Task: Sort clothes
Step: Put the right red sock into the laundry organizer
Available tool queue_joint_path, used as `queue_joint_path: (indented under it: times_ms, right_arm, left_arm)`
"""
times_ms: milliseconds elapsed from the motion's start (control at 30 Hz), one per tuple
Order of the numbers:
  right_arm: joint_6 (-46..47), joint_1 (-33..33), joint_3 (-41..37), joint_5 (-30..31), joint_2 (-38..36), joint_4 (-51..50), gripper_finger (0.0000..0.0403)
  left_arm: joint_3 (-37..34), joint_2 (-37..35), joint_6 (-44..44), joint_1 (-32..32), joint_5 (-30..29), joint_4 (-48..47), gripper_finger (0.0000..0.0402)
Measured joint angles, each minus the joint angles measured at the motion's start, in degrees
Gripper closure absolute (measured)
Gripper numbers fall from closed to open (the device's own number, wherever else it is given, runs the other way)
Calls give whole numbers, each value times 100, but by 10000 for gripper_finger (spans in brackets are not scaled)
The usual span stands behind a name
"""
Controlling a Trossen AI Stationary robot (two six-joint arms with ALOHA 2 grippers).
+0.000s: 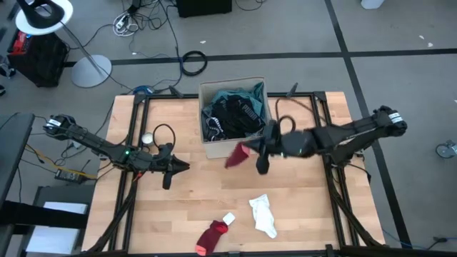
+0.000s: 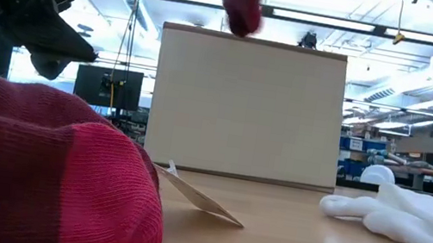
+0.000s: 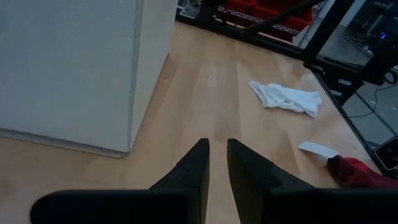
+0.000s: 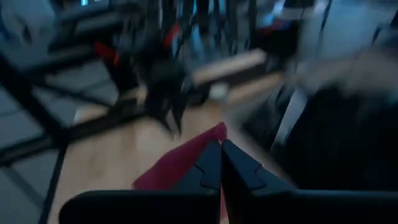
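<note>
**Red sock up in the air, right beside the box**

Just in front of the box [image 1: 233, 114], the right gripper [image 1: 251, 151] holds a dark red sock [image 1: 236, 154] off the bench [image 1: 307, 193]. Its fingers are clenched on the sock, and the right wrist view shows them pinched tight with red cloth under them. The sock hangs down and slants away from the gripper toward the left arm's side. From table height it shows high up, at the top edge of the box.

The box is the next stop, I think. It lies just past the sock, away from the front edge of the bench, so the right arm only has to go a short way over the rim. Inside the box are black clothes [image 1: 230, 118] and a teal one [image 1: 235, 95].

Two more things wait near the front edge. A white sock [image 1: 263, 214] lies flat with its long side running front to back. A second red sock [image 1: 212, 236] lies just beside it with a small white tag [image 1: 229, 218] at its end. Both sit between the arms. The white one is nearer the right arm.

The left gripper [image 1: 168, 169] waits over the bench, well apart from the socks. Its fingers are nearly together and hold nothing.

No words can be read on the tag or the box.
</note>
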Motion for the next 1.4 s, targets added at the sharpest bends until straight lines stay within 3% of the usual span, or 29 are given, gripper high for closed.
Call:
queue_joint_path:
  times_ms: [267,500,700,833,1100,1267,1400]
  right_arm:
    - [-1096,-1133,0,-18,-59,1082,402]
    - [-906,-1984,-11,-206,358,1037,395]
    - [-501,-2355,-11,-1007,1045,1063,381]
    - [-1,-2532,-11,-1532,1586,1035,348]
    - [514,-2773,17,-2429,2387,1141,242]
    - [447,-2872,-5,-2756,2348,1358,192]
    - [426,-2939,-23,-2863,1972,1514,175]
  left_arm:
    - [0,0,20,0,-67,-4,339]
    - [2,0,53,0,-112,-37,339]
    - [2,0,56,2,-170,-28,339]
    - [6,2,55,2,-170,-33,339]
    - [5,1,45,2,-167,-48,339]
    - [4,2,43,2,-167,-74,339]
    - [6,2,41,2,-165,-74,339]
